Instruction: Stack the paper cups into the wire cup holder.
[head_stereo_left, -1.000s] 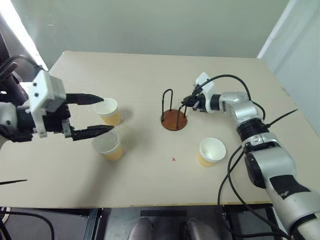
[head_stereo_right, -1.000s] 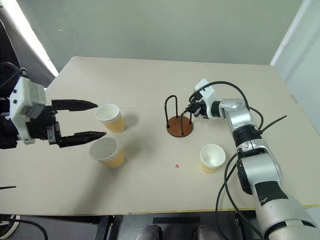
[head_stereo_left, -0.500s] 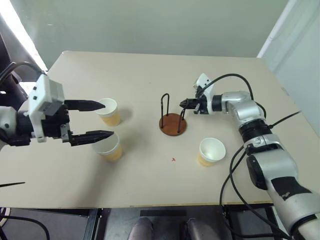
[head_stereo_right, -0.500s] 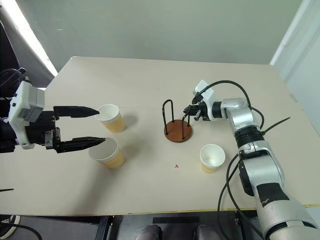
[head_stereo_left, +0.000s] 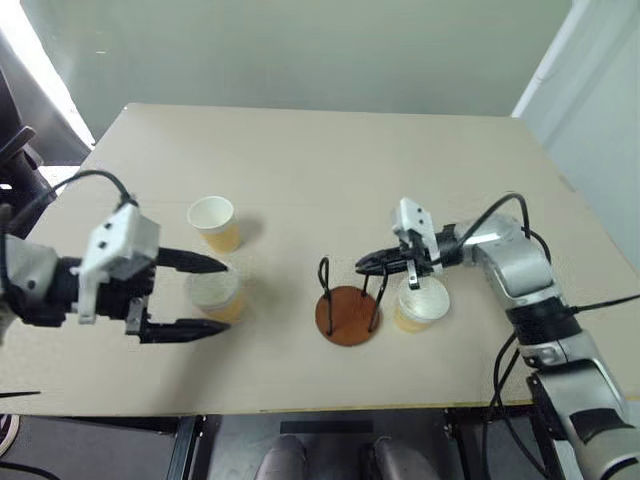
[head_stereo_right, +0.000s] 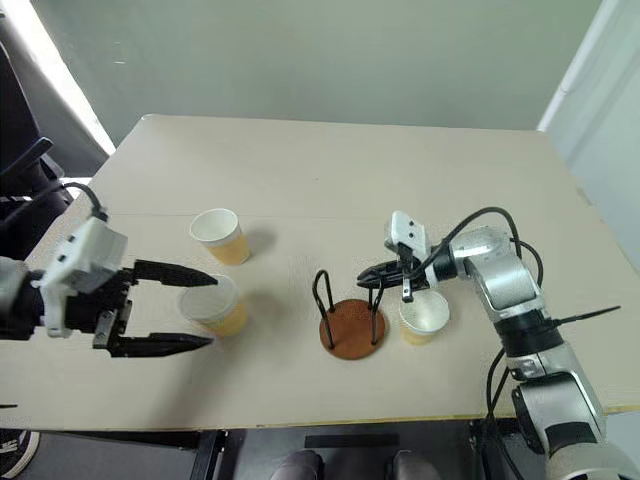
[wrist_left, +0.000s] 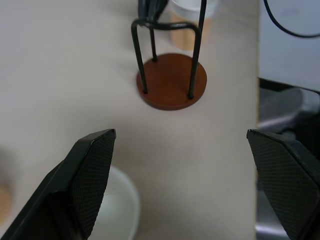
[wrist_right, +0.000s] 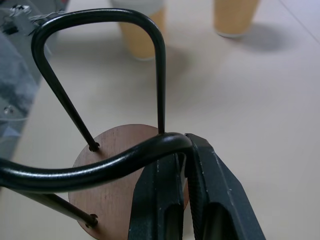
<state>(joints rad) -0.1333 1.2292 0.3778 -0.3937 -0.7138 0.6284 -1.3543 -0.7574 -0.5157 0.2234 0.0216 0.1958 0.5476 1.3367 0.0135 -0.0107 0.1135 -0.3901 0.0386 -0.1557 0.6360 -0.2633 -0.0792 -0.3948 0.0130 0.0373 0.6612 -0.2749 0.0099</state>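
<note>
One wire cup holder (head_stereo_left: 347, 305) loop sits clamped in the right gripper (head_stereo_left: 366, 266) jaws.

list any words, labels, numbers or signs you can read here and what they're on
None: no readable text.
The paper cups and the wire cup holder are plain and unprinted.
The table has only a small red mark, a cross rather than a letter.

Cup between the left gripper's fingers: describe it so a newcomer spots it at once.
On the beige table, find the left gripper, open, near the front left. The paper cup stands upright between its fingers. A second cup stands alone farther back, and the third sits by the wire cup holder.
</note>
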